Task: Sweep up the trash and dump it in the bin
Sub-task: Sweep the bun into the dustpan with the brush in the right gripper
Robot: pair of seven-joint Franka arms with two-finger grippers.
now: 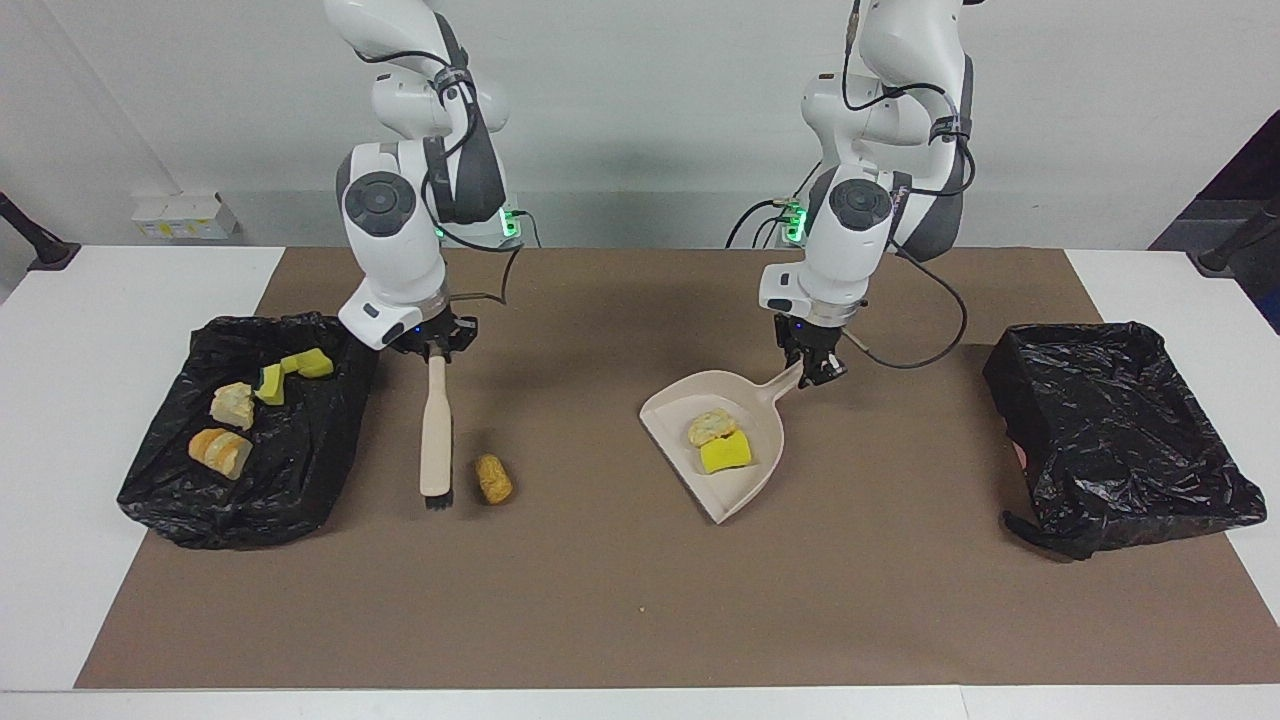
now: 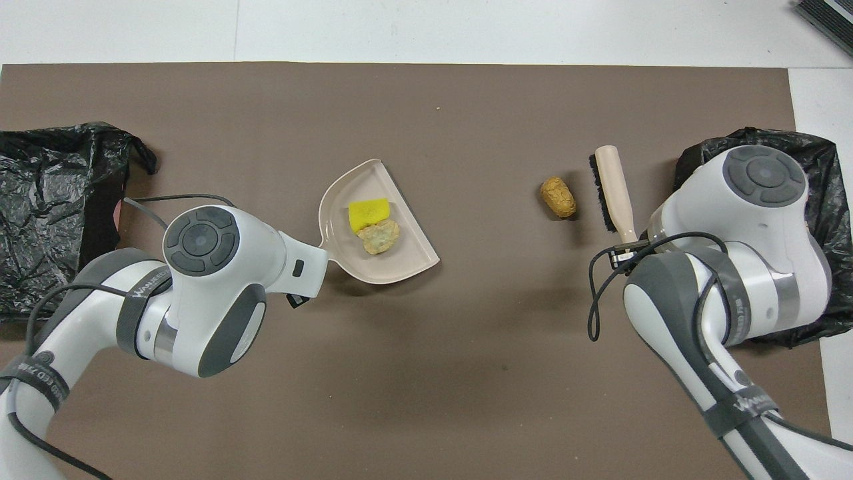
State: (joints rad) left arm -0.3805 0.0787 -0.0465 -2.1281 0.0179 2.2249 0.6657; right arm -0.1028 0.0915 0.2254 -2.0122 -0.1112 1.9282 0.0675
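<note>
A: While the right gripper (image 1: 437, 352) has its jaws clamped on the brush (image 1: 436, 430), where is the trash?

B: One brown lump (image 1: 492, 478) lies beside the bristles; two pieces sit in the dustpan (image 1: 745, 490), its handle clamped in the left gripper (image 1: 812, 375). Sweeping is in hand; next, push the lump toward the pan.

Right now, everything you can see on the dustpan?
The dustpan is beige, plastic-looking, with a rounded raised back wall, a flat open lip and a short handle. It rests on the brown mat mid-table. The left gripper is shut on its handle. Inside lie a yellow sponge chunk and a tan bread-like lump, touching.
</note>
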